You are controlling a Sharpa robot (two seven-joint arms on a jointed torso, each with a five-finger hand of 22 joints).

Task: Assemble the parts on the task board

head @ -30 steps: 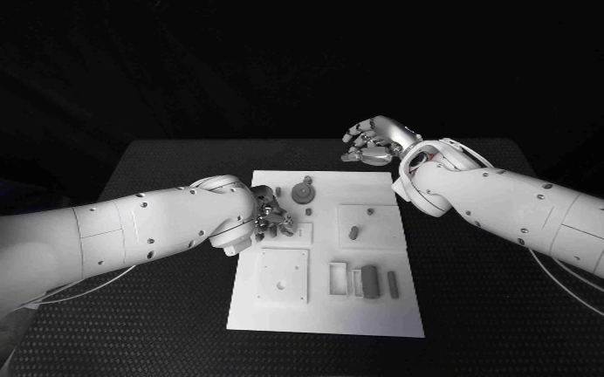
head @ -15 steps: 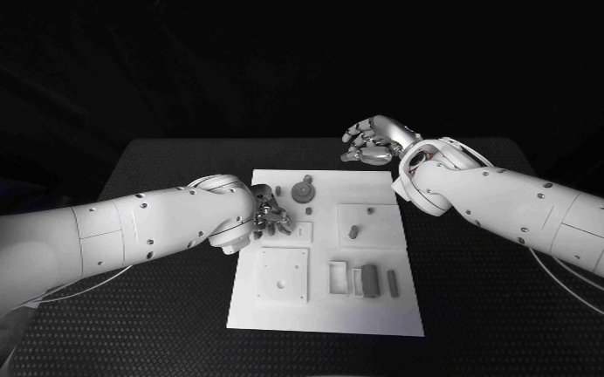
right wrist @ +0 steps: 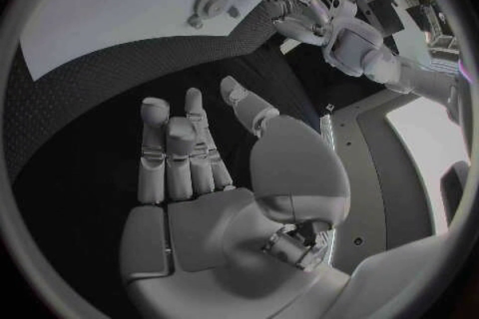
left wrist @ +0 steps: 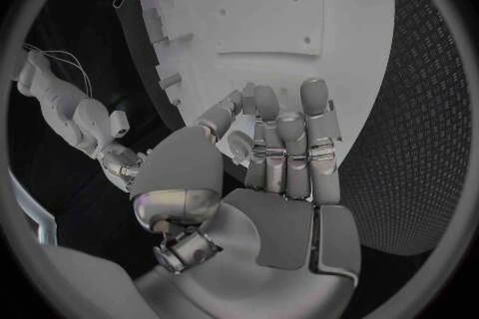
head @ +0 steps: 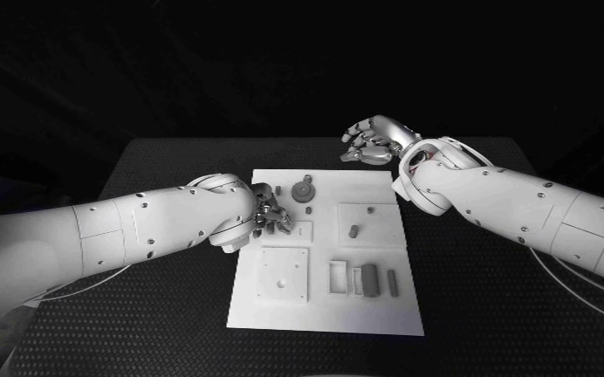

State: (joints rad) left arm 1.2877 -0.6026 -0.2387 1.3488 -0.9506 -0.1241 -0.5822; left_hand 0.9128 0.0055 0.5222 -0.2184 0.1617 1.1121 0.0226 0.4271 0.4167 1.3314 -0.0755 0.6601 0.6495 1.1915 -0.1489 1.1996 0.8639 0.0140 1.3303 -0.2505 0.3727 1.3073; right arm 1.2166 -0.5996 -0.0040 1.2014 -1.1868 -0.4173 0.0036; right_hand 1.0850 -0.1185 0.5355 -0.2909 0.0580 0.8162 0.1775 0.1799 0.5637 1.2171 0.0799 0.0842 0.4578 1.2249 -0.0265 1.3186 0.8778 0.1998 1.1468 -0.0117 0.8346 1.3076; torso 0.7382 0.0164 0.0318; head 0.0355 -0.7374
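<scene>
Nothing has moved since 1 second ago. Nearest, the left hand [head: 268, 218] rests low at the task board's [head: 330, 309] left edge, fingers curled together, though I cannot tell whether it holds a part. Farther off, the right hand [head: 374, 142] hovers beyond the board's far edge, fingers loosely bent around nothing.

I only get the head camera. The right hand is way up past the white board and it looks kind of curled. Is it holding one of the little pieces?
Observer: No. The right wrist view looks straight at the palm of the right hand, and it's bare, with the fingers up and close together.
Operator: What is it over?
Observer: The black table. From that wrist, the edge of the task board lies beyond the fingertips.
Operator: And the left hand?
Observer: In the left wrist view, the left hand has its fingers side by side over the board, with the thumb bent in toward them. I can't tell whether a part sits between them.
</scene>
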